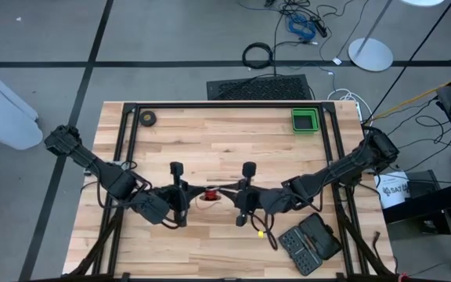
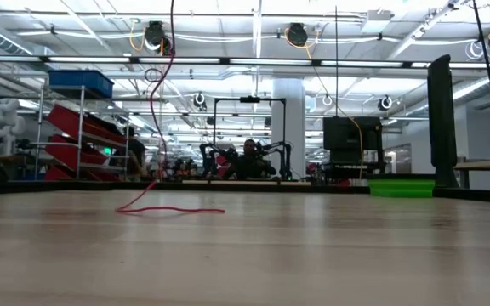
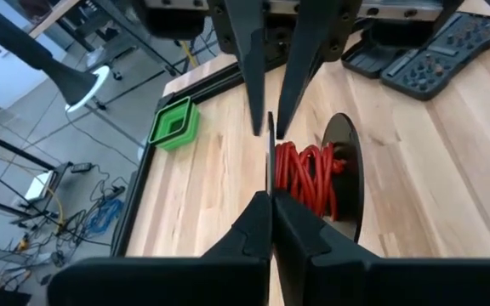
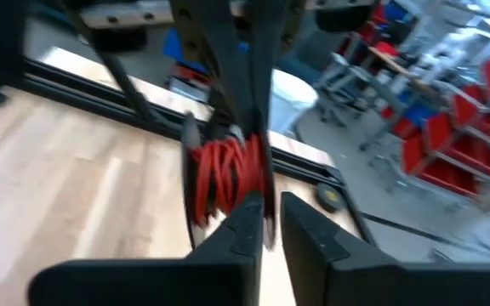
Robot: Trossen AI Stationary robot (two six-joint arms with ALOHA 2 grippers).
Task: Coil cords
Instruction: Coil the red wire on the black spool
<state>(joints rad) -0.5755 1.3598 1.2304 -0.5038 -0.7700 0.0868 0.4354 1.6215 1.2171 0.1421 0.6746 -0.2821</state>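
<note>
– Where are the cords (image 1: pixel 210 194)?
– Above mid-table (image 1: pixel 210 141), red wire wound on a dark spool held up in the air between the two arms, well apart from the green tray (image 1: pixel 304 120) at the far edge

– And the left gripper (image 3: pixel 272 200)?
– Pinched tight on the spool's thin rim

– The right gripper (image 4: pixel 270 212)?
– It faces the left one from the spool's other side, fingers only a slit apart with the rim in the gap; a tool case (image 1: pixel 310 243) lies beside that arm
</note>
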